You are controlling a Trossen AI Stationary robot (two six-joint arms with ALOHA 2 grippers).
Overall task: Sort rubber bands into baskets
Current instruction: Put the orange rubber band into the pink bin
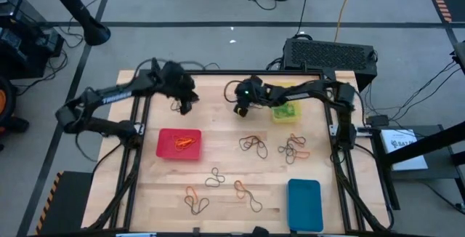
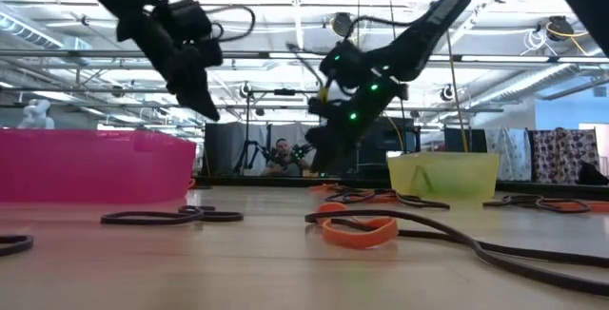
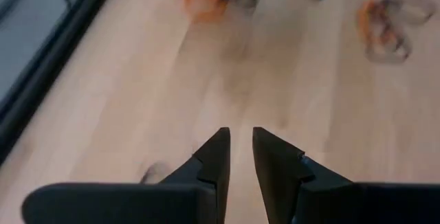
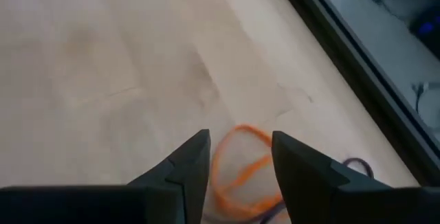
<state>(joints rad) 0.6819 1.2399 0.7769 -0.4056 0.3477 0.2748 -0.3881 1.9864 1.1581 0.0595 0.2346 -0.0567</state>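
1. A pale wooden surface (image 1: 232, 186) with visible plank grain is framed by dark metal rails.
2. Three shallow rectangular plastic baskets are set on it: a red basket (image 1: 179, 143) toward the left, a yellow basket (image 1: 286, 111) toward the far right, and a blue basket (image 1: 304, 205) at the near right corner.
3. In the low view the red basket's wall (image 2: 95, 165) appears translucent pink and the yellow basket's wall (image 2: 444, 174) translucent yellow-green, both smooth.
4. Orange rubber bands (image 1: 186, 142) are seen lying inside the red basket, and green ones (image 1: 285, 112) inside the yellow basket; nothing can be made out in the blue one.
5. Loose rubber bands, thin loops in orange and dark tones, are scattered in tangled clusters across the middle and near part of the surface (image 1: 253, 145), (image 1: 294, 148), (image 1: 197, 201), some close to the blue basket.
6. The left gripper (image 1: 186, 106) is held above the far part of the surface, beyond the red basket; its tapered dark jaws are narrowly parted with nothing between them (image 3: 240, 159).
7. The right gripper (image 1: 240, 109) hangs just left of the yellow basket; its jaws stand apart and empty, with an orange rubber band (image 4: 239, 165) lying on the wood beyond them.
8. No legible writing can be read.
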